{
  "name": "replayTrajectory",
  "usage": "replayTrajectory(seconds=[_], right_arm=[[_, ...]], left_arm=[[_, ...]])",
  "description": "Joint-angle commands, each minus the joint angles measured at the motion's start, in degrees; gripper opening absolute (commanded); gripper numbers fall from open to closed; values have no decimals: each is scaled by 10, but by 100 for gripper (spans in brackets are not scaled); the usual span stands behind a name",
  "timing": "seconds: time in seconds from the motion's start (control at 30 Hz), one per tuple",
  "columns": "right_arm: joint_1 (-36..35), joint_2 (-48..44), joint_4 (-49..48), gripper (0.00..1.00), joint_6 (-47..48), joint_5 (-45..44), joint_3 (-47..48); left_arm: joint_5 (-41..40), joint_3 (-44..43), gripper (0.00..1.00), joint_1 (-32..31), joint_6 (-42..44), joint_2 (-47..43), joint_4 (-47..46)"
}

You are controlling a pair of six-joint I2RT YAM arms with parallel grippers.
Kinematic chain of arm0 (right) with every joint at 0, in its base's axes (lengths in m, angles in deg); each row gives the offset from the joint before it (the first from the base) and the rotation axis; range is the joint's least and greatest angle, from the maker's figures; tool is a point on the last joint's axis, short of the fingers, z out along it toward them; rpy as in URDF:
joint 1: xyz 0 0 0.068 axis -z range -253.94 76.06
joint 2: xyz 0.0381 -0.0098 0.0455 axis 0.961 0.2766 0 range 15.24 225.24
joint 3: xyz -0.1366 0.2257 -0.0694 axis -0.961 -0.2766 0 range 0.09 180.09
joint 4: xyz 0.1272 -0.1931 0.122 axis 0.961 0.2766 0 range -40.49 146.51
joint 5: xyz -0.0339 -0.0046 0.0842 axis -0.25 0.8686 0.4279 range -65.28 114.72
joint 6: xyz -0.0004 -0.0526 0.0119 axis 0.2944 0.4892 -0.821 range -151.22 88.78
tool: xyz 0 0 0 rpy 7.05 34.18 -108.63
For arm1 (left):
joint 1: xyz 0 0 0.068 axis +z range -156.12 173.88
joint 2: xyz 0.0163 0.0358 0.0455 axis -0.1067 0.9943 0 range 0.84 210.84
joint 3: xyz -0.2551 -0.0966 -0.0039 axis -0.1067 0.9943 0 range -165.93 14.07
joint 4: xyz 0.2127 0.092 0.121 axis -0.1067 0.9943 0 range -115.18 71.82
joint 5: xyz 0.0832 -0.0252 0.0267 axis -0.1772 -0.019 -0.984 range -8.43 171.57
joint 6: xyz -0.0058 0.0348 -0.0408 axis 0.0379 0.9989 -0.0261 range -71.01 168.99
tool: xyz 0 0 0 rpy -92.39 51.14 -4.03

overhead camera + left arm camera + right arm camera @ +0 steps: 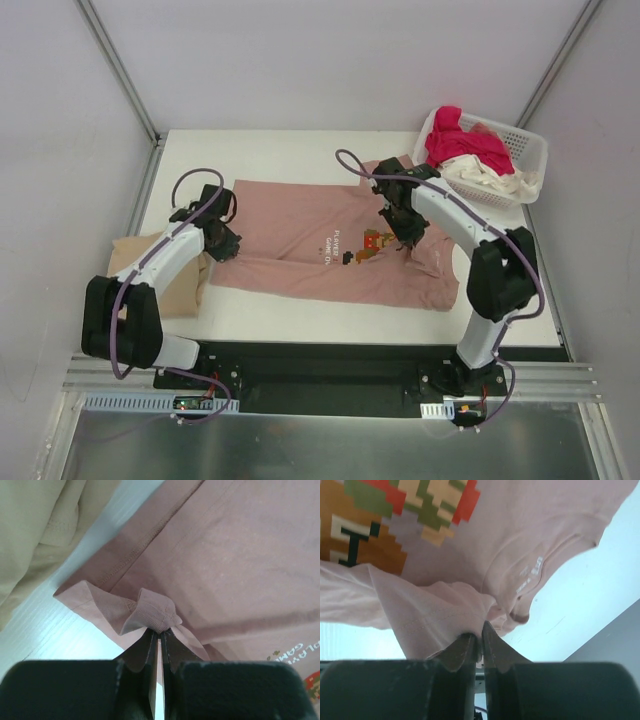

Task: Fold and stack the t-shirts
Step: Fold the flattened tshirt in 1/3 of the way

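A dusty pink t-shirt (290, 240) with a pixel-game print (362, 247) lies spread across the middle of the table, its lower part folded over. My left gripper (225, 245) is shut on a bunched bit of its hem (155, 611) at the shirt's left end. My right gripper (405, 240) is shut on a fold of the same shirt (440, 615) just right of the print, near the collar (530, 580). A tan t-shirt (150, 275) lies folded at the table's left edge, beside the left arm.
A white latticed basket (530, 150) stands at the back right corner, holding a magenta-red t-shirt (460, 140) and a cream one (485, 180). White tabletop (290, 155) shows behind the pink shirt. Walls close in on both sides.
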Motion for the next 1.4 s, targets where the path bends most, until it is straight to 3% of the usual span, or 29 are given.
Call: replayTrajectory(seconds=[0.0, 0.1, 0.13, 0.2, 0.23, 0.3, 0.4, 0.43, 0.57, 0.63, 0.73, 0.9, 1.2, 1.37], right_arm=[[16, 51, 2, 14, 63, -6, 65], [24, 93, -5, 22, 80, -18, 104], [24, 103, -12, 28, 83, -29, 116], [29, 133, -13, 44, 83, -87, 155], [30, 139, -13, 53, 76, -108, 170], [30, 141, -8, 56, 66, -155, 203], [30, 73, -24, 74, 31, -133, 165], [30, 46, -51, 97, 20, -114, 135], [30, -112, -137, 97, -63, 60, -33], [30, -151, -192, 97, -96, 158, -136], [30, -203, -258, 97, -142, 230, -250], [30, -195, -297, 97, -179, 256, -312], [29, -133, -277, 97, -182, 159, -335], [29, -126, -280, 97, -204, 129, -377]], left_arm=[[-38, -35, 0, -1, 1, 36, -3], [-38, -50, 4, 2, 3, 66, -3], [-36, -54, 13, 3, 2, 75, -3], [-31, -66, 56, 3, 9, 77, -3], [-30, -69, 69, 3, 12, 70, -3], [-20, -74, 85, 2, 18, 56, -3], [-9, -73, 99, -3, 29, 13, -3], [-2, -66, 99, -7, 31, -10, -3], [20, -49, 99, -39, 39, -59, -3], [27, -40, 99, -69, 44, -73, -9], [63, -30, 99, -87, 56, -64, -26], [91, -11, 99, -96, 51, -11, -60], [108, -10, 99, -99, 50, 123, -84], [107, 38, 99, -104, 30, 100, -83]])
